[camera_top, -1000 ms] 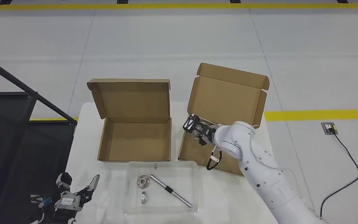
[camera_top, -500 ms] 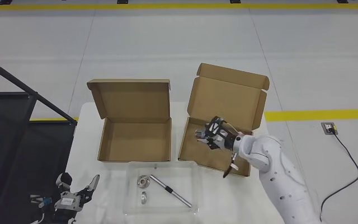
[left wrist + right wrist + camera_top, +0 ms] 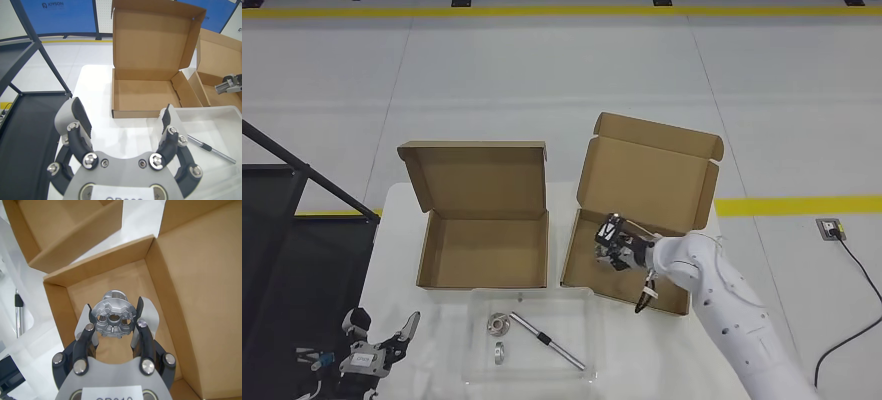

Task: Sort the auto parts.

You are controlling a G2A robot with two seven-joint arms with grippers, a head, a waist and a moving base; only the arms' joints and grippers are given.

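Right end effector grips a cast hub over the right box; left box and tray alongside.

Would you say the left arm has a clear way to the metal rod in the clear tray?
Probably yes: the left pincer hangs open beside the tray, and the rod lies uncovered there.

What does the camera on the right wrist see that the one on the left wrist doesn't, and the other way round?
Right wrist view: a close look at the toothed metal hub, clamped in the right jaws over the floor of the right box. Left wrist view: the left jaws spread open with nothing between them, over the white table beside a black rack. Shared: both cardboard boxes, the left box bare inside, plus the clear tray and the metal rod in it.
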